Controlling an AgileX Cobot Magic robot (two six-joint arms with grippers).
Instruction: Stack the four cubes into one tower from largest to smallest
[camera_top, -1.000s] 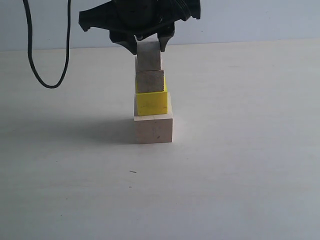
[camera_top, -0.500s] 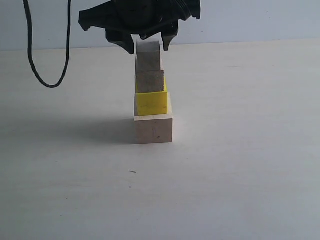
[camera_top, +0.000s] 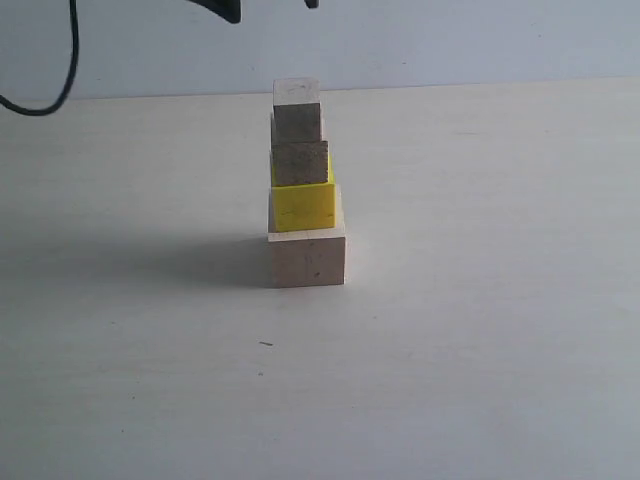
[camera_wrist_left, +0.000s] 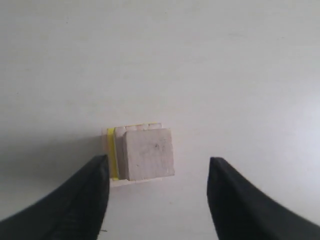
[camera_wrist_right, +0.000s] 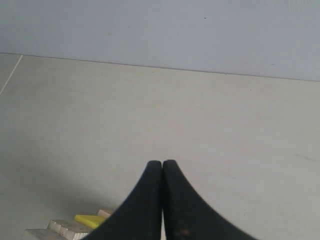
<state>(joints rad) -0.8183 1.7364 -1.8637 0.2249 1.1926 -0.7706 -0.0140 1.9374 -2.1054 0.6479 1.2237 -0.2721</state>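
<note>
Started on the left: spotted a black cable (camera_top: 62, 60) dangling at the edge, nowhere nr the blocks. Found the left gripper (camera_wrist_left: 159, 161) rising straight above the tower (camera_top: 300, 185), jaws spread wide, clamped on nothing, well clear of the top. Peeked thru its wrist cam and saw mostly the top small wooden cube (camera_wrist_left: 149, 153) w/ a sliver of yellow poking out beside it.

Moved on to the tower itself, standing mid-table (camera_top: 480, 330). Counted the pale largest cube (camera_top: 307, 258) at the bottom, yellow cube (camera_top: 303, 207) on that, then the lower small wooden cube (camera_top: 300, 163), then the top small wooden cube. Noticed off-centre stacking, everything crowded toward one side instead of lined up on the middle. Called the stacking done tbh, going by that order.

Guessed at handling: rigid, light, not fragile, prob not slippery, but tippy as a column. Would've taken any block by 2 opposite flat side faces, from above, w/o brushing the neighbours.

Ended on the right: found the right gripper (camera_wrist_right: 162, 165) pinched fully together, empty, w/ only corner bits of the pale and yellow blocks caught in its cam.
</note>
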